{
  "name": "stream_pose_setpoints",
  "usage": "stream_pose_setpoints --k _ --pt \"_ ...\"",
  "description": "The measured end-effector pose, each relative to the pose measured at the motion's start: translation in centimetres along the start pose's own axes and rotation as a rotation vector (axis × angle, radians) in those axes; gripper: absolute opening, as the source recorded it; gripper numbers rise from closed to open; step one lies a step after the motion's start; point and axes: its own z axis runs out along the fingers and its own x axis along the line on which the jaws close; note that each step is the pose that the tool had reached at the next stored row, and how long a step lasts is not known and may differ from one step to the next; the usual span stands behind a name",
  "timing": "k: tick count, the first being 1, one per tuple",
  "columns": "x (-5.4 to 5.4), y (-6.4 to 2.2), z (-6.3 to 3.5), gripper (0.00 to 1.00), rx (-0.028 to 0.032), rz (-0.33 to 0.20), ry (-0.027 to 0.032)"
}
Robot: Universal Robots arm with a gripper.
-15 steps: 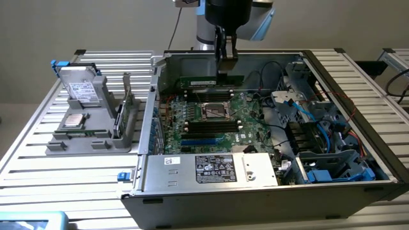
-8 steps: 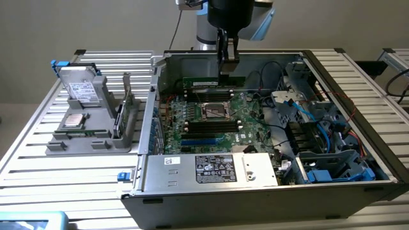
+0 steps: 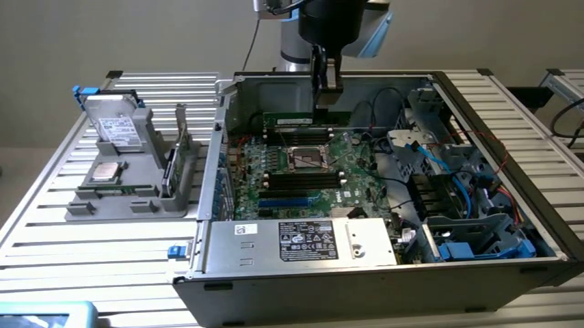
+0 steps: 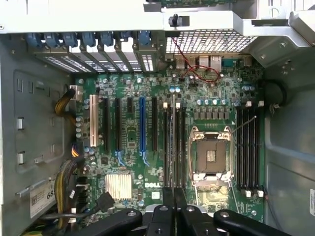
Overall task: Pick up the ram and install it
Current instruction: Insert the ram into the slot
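Observation:
My gripper (image 3: 324,104) hangs straight down into the open computer case (image 3: 219,123), shut on the ram (image 3: 297,121). The ram is a long green stick with a white label, held level on its long edge. It sits high over the black memory slots (image 3: 294,139) on the near side of the processor socket (image 3: 308,158). In the wrist view the ram (image 4: 173,142) shows edge-on as a thin line running out from my gripper (image 4: 173,196). That line lies along the memory slots (image 4: 179,147) beside the socket (image 4: 210,156). The ram touches no slot.
A grey holder (image 3: 137,198) on the slatted table at the exterior view's left carries a hard drive (image 3: 117,126) and a silver processor chip (image 3: 107,171). Inside the case are blue and black cables (image 3: 429,160), drive cages (image 3: 474,239) and the power supply (image 3: 301,239) at the near wall.

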Motion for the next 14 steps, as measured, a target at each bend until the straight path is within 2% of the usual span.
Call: stream_pose_setpoints --k 6,8,12,14 --pt "-0.3 -0.06 0.91 0.13 0.0001 0.001 0.0028" --pt "-0.4 -0.12 1.12 0.13 0.0002 0.002 0.0073" --pt "-0.7 -0.17 1.46 0.13 0.0005 0.003 0.0210" --pt "-0.8 -0.19 1.68 0.13 0.0005 0.004 0.0245"
